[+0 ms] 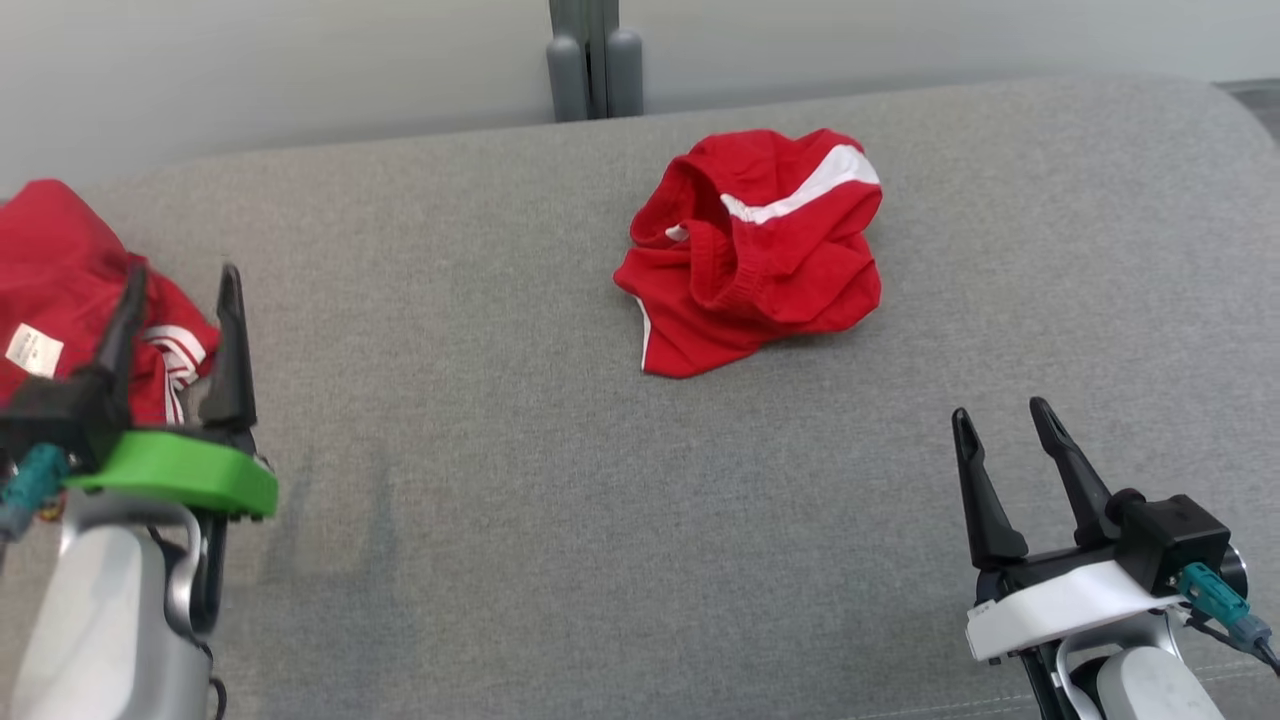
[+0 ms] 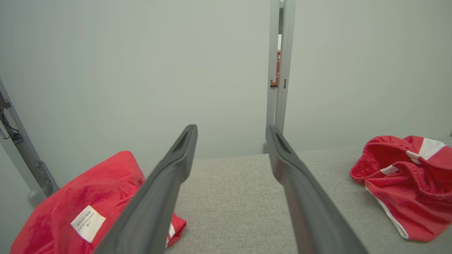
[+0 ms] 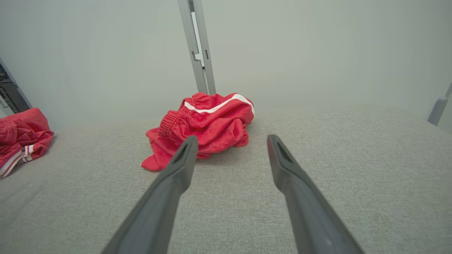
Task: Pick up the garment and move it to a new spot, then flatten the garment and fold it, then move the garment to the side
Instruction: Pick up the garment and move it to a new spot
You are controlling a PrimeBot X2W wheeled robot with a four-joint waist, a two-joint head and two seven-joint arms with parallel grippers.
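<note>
Grey woven upholstery (image 1: 500, 520) spreads before you as a broad cushioned surface, running to a pale wall (image 1: 250, 70) on the far side. A crumpled red garment with a white stripe (image 1: 755, 255) lies in a heap on it, right of centre and towards the far edge, well apart from both arms. A second red garment with striped trim (image 1: 60, 270) sits at the far left edge of the surface, with a small white label (image 1: 33, 350) facing up.

Your left gripper (image 1: 183, 280) hangs at the near left, just beside that second piece. Its jaws are spread wide with nothing between them. Its outer finger overlaps the cloth in the left wrist view, and you may be brushing it, but contact is hard to judge. Your right gripper (image 1: 1000, 412) waits at the near right over bare fabric, with its jaws equally wide apart and holding nothing.
</note>
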